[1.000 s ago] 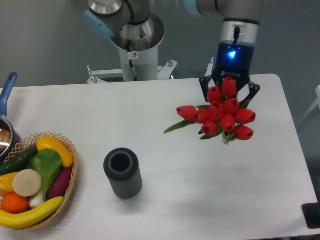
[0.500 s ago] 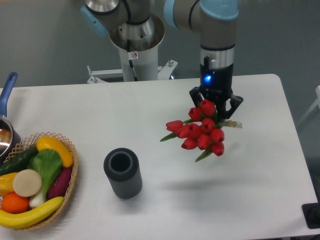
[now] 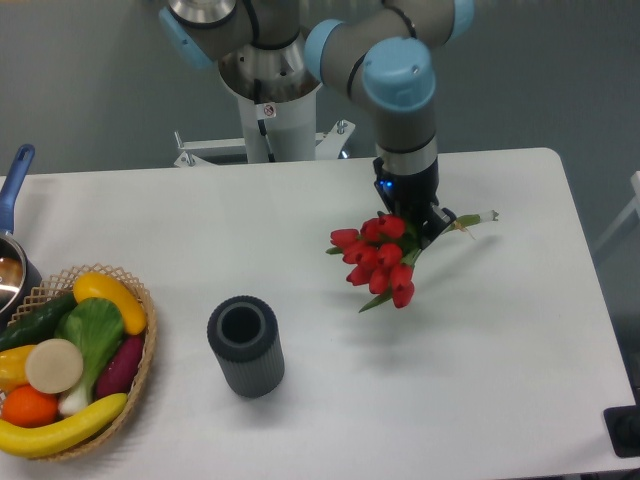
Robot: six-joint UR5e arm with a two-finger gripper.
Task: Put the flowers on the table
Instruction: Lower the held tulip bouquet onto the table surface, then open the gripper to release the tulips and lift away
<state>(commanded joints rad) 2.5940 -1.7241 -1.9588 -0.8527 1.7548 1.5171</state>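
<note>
The flowers (image 3: 378, 261) are a bunch of red tulips with green leaves, lying almost level well above the white table (image 3: 300, 400), right of centre. Their pale green stems (image 3: 472, 220) stick out to the right past the gripper. My gripper (image 3: 420, 225) points down from above and is shut on the flowers near where the stems meet the heads. A faint shadow lies under the blooms. The heads do not touch the tabletop.
A dark grey ribbed cylinder vase (image 3: 245, 346) stands upright left of the flowers. A wicker basket (image 3: 140, 350) of fruit and vegetables sits at the front left. A pot with a blue handle (image 3: 15, 180) is at the left edge. The robot base (image 3: 268, 90) stands behind the table.
The gripper has moved left and down with the flowers. The bunch has tilted from upright to nearly level, heads to the left and stems to the right.
</note>
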